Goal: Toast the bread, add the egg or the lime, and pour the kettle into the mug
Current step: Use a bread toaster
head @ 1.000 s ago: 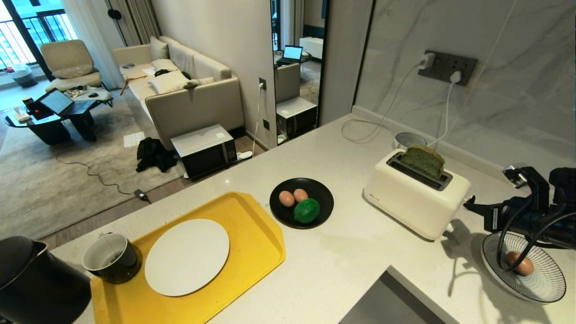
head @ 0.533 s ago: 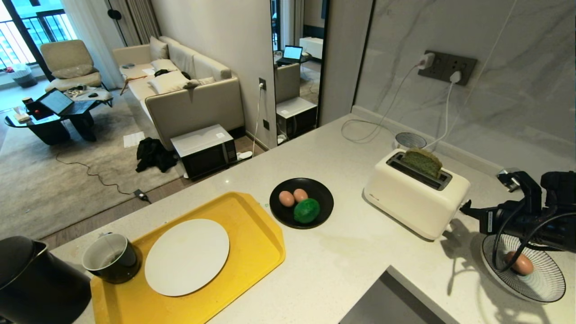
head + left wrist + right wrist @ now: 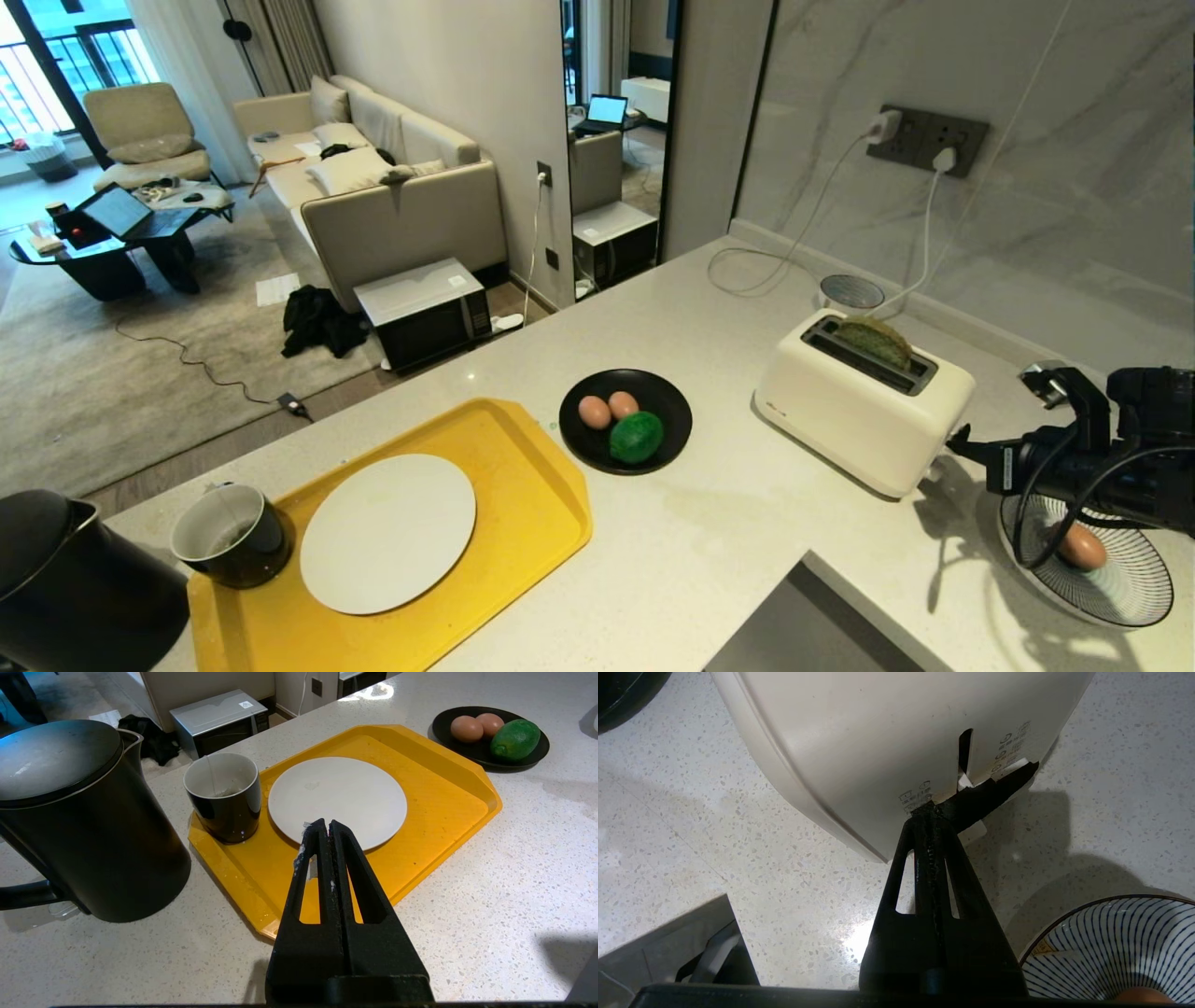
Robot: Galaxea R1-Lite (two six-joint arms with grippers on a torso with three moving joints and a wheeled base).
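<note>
**A:** What is the right gripper (image 3: 930, 812) doing at the lower centre of the right wrist view?

**B:** Its fingers are pressed tight together with nothing between them, and the tip rests on the white lever (image 3: 971, 784) at the end face of the toaster (image 3: 864, 411). My guess is they are clenched so that they act as one stiff prod for pushing the lever down its slot.

**A:** And the bread (image 3: 873, 338)?

**B:** In the head view, right of centre, it sits low in the toaster's slot with only the green, brown-crusted top showing. That fits a toasting step in hand.

**A:** What lies beyond that?

**B:** At the lower right of the head view, under the arm and its cable, a striped bowl (image 3: 1134, 597) holds one egg (image 3: 1083, 548). At mid-frame a black dish (image 3: 667, 397) carries two more eggs and the lime (image 3: 637, 437), near the toaster, probably so either topping is within reach.

**A:** And the left side?

**B:** The left gripper (image 3: 322, 828) shows only in its own wrist view, at lower centre, closed and empty, hanging above the near edge of the yellow tray (image 3: 523, 523). It looks parked. The white plate (image 3: 387, 532) and the mug (image 3: 229, 534) sit on the tray at the lower left of the head view, and the kettle (image 3: 65, 588) stands just beside the mug, off the tray, handy for pouring.
</note>
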